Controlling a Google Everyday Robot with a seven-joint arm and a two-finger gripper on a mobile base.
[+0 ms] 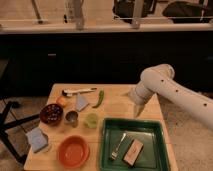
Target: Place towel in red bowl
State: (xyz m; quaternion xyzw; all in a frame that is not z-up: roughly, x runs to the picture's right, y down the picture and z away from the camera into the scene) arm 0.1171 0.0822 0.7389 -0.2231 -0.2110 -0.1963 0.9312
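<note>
— White gripper (139,109) hanging fingers-down over the bare wood of the table (117,102), just beyond the far rim of the green tray (107,145). Jaws spread apart, nothing between.

— So no hold on the towel (81,102)?

— None. Lying flat on the wood, well to the left of the gripper, between an orange fruit (62,100) and a green pepper (100,98).

— And the red bowl (73,151)?

— At the near edge, just left of the tray, empty inside as far as visible. Closer to the front than the towel, with a metal cup (72,118) and a small green cup (91,120) in between.

— Done so far, then?

— By the look of it, nothing. Reach, grasp, lift, carry and drop all left to do.

— Pose further up the arm (170,90)?

— Wrist pointing down, white forearm rising to a bent elbow above the table's right side, then sloping off to the right and out of view.
</note>
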